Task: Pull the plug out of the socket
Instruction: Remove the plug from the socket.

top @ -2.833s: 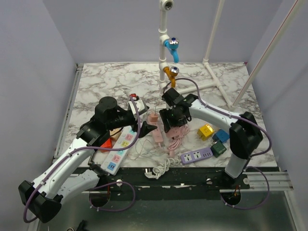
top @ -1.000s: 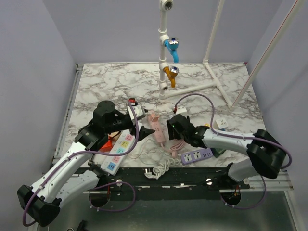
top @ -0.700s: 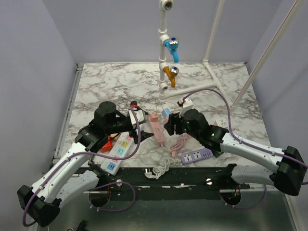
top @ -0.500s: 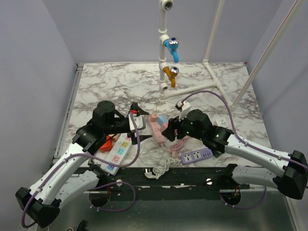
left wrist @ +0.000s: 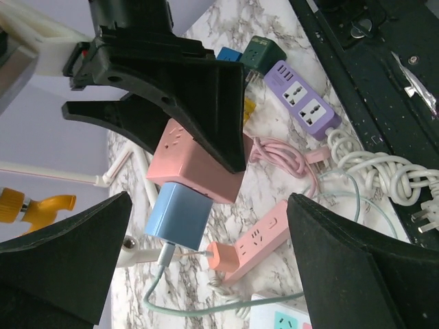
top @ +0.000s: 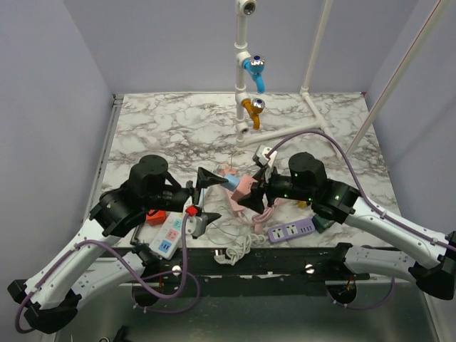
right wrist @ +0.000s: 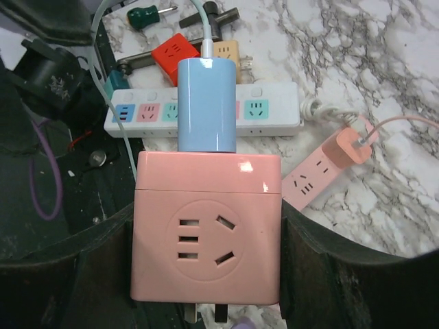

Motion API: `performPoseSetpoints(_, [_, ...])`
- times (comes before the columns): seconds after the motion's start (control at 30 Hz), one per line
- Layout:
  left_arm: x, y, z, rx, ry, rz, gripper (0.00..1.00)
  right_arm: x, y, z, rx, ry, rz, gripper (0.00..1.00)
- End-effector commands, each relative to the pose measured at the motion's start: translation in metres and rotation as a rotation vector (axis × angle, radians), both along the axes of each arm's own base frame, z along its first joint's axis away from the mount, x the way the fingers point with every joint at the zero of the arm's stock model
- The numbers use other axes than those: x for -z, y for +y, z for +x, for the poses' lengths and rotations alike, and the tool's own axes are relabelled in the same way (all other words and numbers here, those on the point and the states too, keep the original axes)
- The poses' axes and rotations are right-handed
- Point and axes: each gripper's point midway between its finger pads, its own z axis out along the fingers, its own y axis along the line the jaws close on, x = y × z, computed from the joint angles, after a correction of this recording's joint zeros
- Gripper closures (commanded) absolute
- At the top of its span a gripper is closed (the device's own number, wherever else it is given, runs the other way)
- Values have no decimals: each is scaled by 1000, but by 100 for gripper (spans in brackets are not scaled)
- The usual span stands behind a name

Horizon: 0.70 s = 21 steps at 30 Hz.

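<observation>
Fingers (right wrist: pixel 96 274) of my right gripper (top: pixel 251 191) clamped on two opposite sides of the pink cube socket (right wrist: pixel 206 236) | blue plug (right wrist: pixel 206 103) seated in the socket face turned toward my left gripper (top: pixel 212 196) | left fingers (left wrist: pixel 62 264) spread wide, plug just ahead of them, I see no contact.

A purple power strip (top: pixel 291 230) is laid on the marble table (top: pixel 178 121). A red adapter (right wrist: pixel 175 53) is seen beside a white strip (right wrist: pixel 267 111).
</observation>
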Motion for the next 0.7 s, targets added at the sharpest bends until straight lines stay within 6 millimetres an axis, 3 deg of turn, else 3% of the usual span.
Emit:
performPoseSetpoints(0.0, [8,-2,3,4,-6,28,2,-11,5,-5,-111,-188,-80,45])
performPoseSetpoints(0.17, [-4,-6,27,-102,-35,-4,2,-6,10,-5,-107,-314,-153,48])
performPoseSetpoints(0.27, [-9,-8,30,-123,5,-6,1,-2,13,-5,-91,-391,-216,49])
performPoseSetpoints(0.53, [31,-2,-3,-5,219,166,2,-17,17,-2,-26,-530,-260,57])
performPoseSetpoints(0.67, [40,0,-10,16,244,181,1,-30,16,-3,-10,-555,-225,59])
